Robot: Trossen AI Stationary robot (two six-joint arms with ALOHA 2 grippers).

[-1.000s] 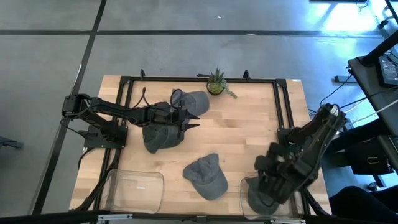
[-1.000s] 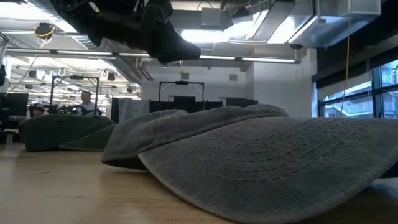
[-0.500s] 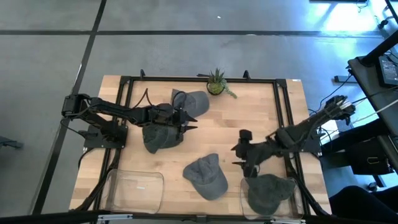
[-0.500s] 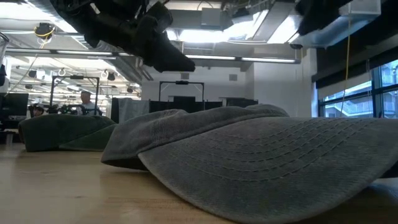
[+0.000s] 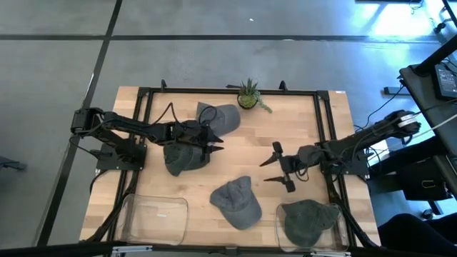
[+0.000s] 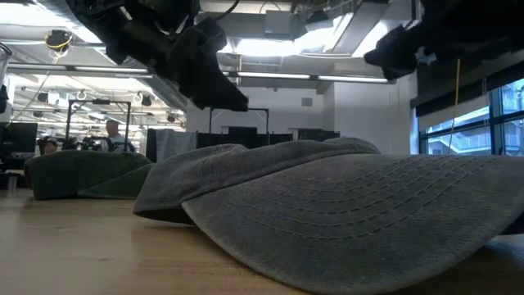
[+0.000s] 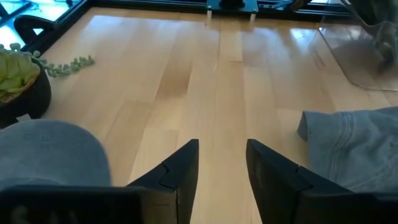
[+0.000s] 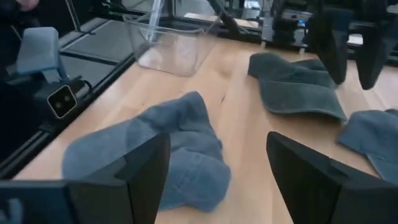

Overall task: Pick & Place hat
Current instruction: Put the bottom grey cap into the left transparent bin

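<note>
Several grey hats lie on the wooden table [image 5: 300, 121]. One hat [image 5: 187, 155] lies under my left gripper [image 5: 213, 138], which hovers open and empty over its right edge. A second hat [image 5: 223, 116] lies just beyond it, toward the far edge. A third hat [image 5: 235, 202] lies near the front centre and fills the low view [image 6: 327, 205]. A fourth hat [image 5: 308, 221] rests inside the right clear bin [image 5: 280, 227]. My right gripper [image 5: 280, 165] is partly open and empty above the table, right of the third hat [image 8: 186, 146].
An empty clear bin [image 5: 153, 218] stands at the front left. A small potted plant [image 5: 248, 96] stands at the far edge and also shows in the left wrist view [image 7: 15, 81]. A black frame [image 5: 325, 128] runs along the table's sides. Bare wood lies between the two grippers.
My right gripper has moved away from the right bin and gone toward the table's centre and far edge, turning level. The fourth hat stays in the bin. My left gripper has sunk a little over its hat.
</note>
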